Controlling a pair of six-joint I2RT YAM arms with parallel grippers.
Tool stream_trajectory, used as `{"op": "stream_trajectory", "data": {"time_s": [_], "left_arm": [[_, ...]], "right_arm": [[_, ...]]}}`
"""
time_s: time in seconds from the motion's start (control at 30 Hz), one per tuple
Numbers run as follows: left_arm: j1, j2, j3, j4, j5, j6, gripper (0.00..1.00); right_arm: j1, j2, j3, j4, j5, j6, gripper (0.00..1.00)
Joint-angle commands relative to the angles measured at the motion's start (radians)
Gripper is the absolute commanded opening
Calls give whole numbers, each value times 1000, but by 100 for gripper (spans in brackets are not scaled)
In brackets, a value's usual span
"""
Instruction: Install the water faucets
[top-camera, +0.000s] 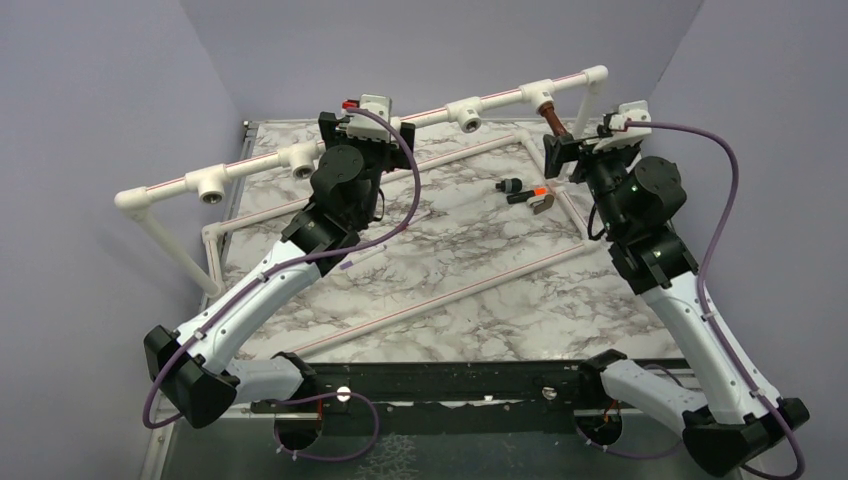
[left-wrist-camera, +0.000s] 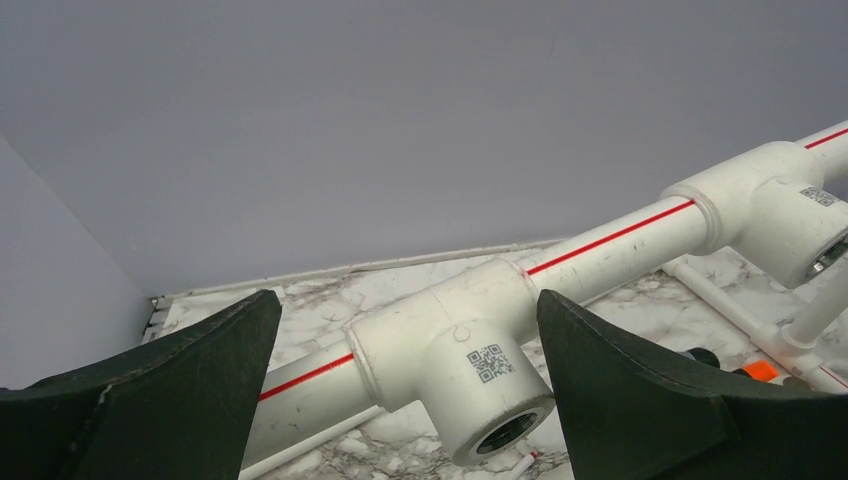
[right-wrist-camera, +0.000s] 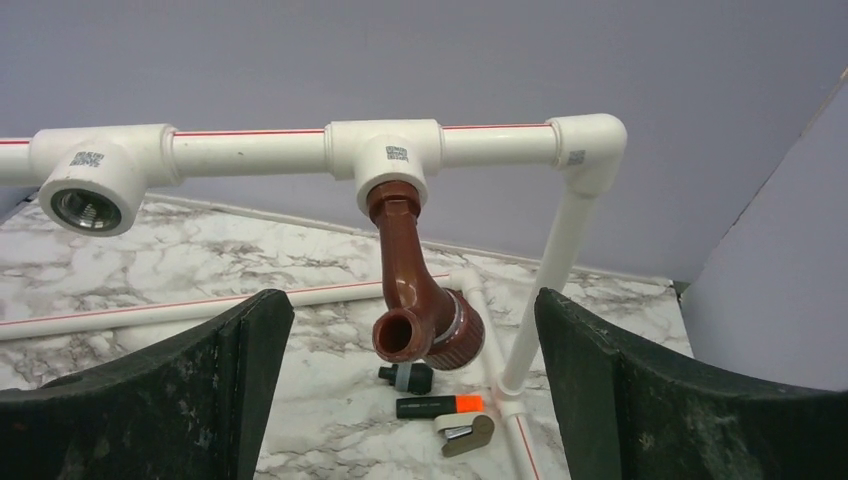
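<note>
1. I am holding my left gripper (left-wrist-camera: 408, 296) released, its fingers spread wide to either side of a white tee (left-wrist-camera: 450, 350). They are gripping nothing.
2. The white pipe (top-camera: 250, 165) is running across the back, raised above the marble table (top-camera: 450, 260). Its empty tees are showing threaded mouths.
3. The faucet (right-wrist-camera: 400, 250) is hanging from the tee nearest the pipe's right corner elbow (right-wrist-camera: 590, 145). Its top is seated in that tee's mouth, and its brown body is bending downward, with the open spout facing my right wrist camera.
4. On the table below the faucet, three small parts are lying near one another: a black plug (right-wrist-camera: 405, 376), a black-and-orange piece (right-wrist-camera: 440, 405) and a tan clip (right-wrist-camera: 468, 434).
5. I am holding my right gripper (right-wrist-camera: 412, 294) released too. Its fingers are standing wide with the faucet between them, touching neither.
</note>
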Motion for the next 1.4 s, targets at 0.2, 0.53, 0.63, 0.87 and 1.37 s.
{"op": "stream_trajectory", "data": {"time_s": [0.2,0.53,0.63,0.87,1.37], "left_arm": [[22,66,125,-257,49,-82,99],[23,22,310,-360,171,-105,99],[23,2,368,-386,206,-110,99],[22,-88,388,-409,383,-138,99],[23,-289,222,-409,848,-226,99]], "right_arm": [[5,-185,-90,-79,26,-5,100],[4,-269,-314,-75,189,-41,100],[4,-253,-405,-36,188,-28,100],[4,-170,-591,209,266,-17,100],[-198,356,-867,1050,164,47,100]]}}
